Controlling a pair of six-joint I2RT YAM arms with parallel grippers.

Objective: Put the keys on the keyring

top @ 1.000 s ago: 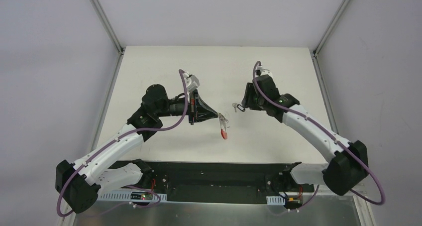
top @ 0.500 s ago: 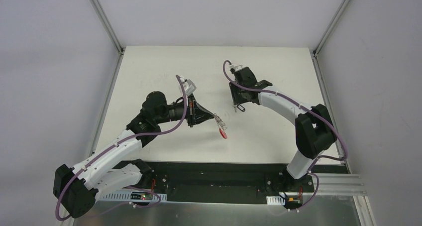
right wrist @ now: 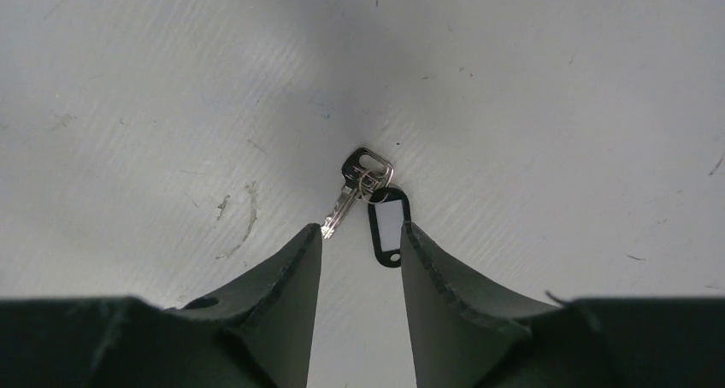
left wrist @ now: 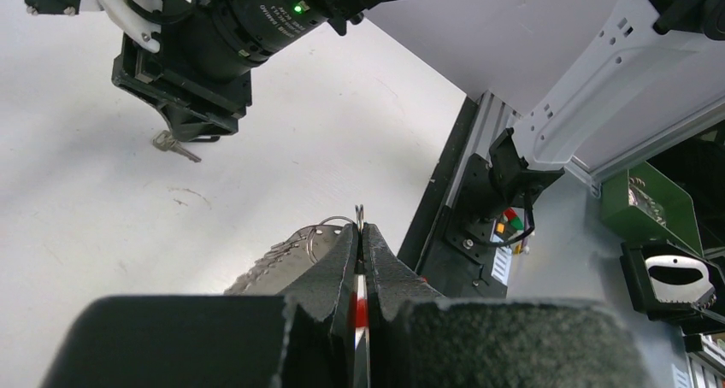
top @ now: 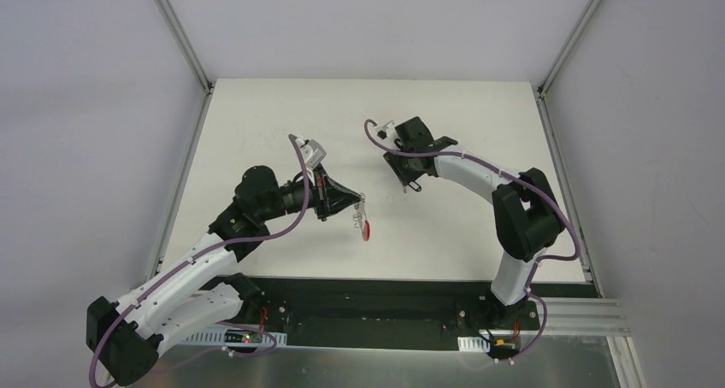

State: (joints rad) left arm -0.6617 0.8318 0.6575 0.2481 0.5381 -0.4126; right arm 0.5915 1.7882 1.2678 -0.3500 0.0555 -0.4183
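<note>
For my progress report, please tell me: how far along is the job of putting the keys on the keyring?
Done: the left gripper is shut on the keyring and holds it above the table. In hand: the right gripper hovers open over the keys, which lie on the table between its fingers, not yet gripped. Left: grasp the keys, bring them over and thread them onto the ring.

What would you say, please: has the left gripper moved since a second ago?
Yes. The left gripper, shut on the keyring, has moved toward the left edge of the table, away from the keys.
</note>
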